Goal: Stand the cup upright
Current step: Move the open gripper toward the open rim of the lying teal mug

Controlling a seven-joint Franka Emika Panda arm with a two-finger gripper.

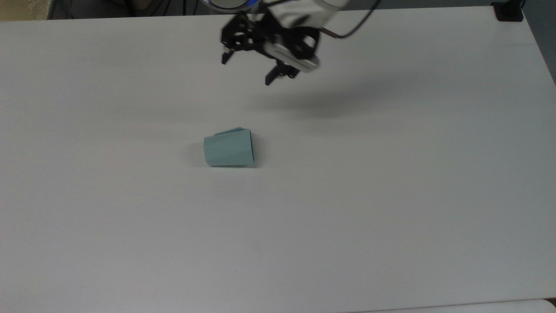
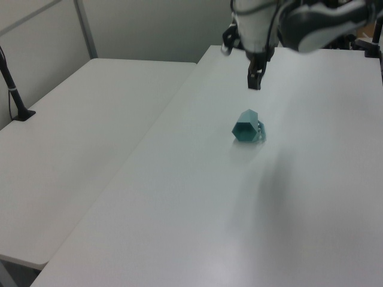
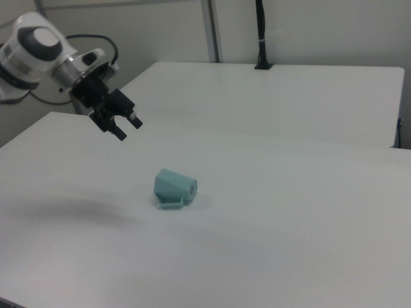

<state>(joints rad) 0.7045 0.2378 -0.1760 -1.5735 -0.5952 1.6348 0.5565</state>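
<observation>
Teal cup [image 1: 229, 151] sideways mid-table [image 1: 391, 195] — gripper [image 1: 246, 69] apart

The cup [image 1: 229, 150] lies on its side on the surface [image 1: 391, 195], below the hand [image 1: 246, 69] in the top view, well apart.
</observation>
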